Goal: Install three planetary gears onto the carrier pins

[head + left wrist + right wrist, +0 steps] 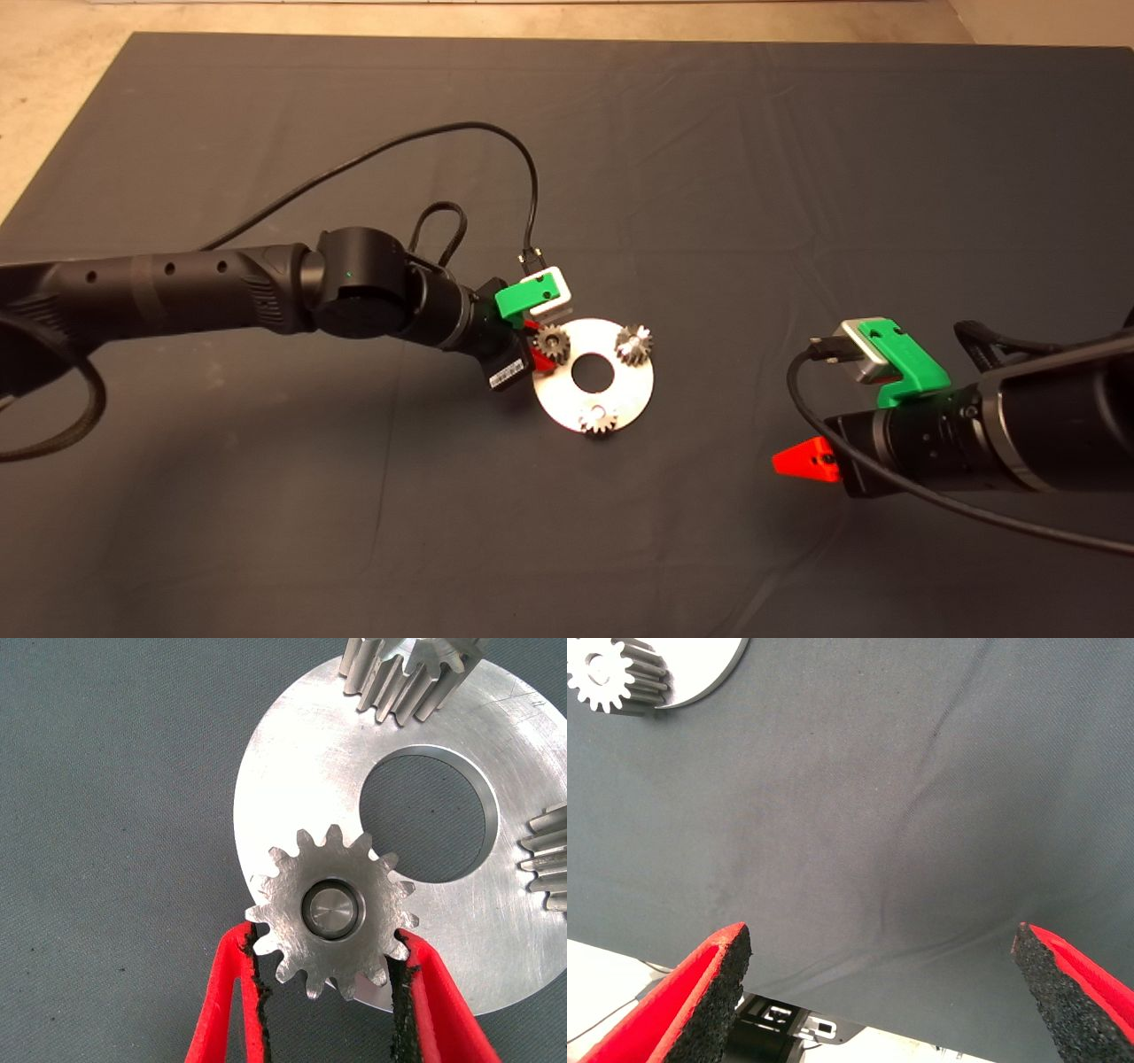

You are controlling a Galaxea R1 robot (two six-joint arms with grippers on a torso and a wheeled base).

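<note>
The flat silver disc (625, 390) lies mid-mat with three planetary gears on its carrier pins: one on the left (551, 340), one on the far right (634, 342), one nearest me (600, 419). My left gripper (542, 347) is at the disc's left rim. In the left wrist view its fingers (229, 992) press on both sides of the left gear (292, 930), and the pin's top (331, 909) shows in its bore. The disc (292, 780) and two other gears (399, 673) (549, 855) also show there. My right gripper (881, 939) is open and empty over bare mat to the right.
The right arm (974, 425) hangs over the mat's right side, its red finger (804, 461) pointing toward the disc. A gear (607, 673) and the disc's edge (709, 665) show in the right wrist view. The left arm's black cable (532, 177) loops above the disc.
</note>
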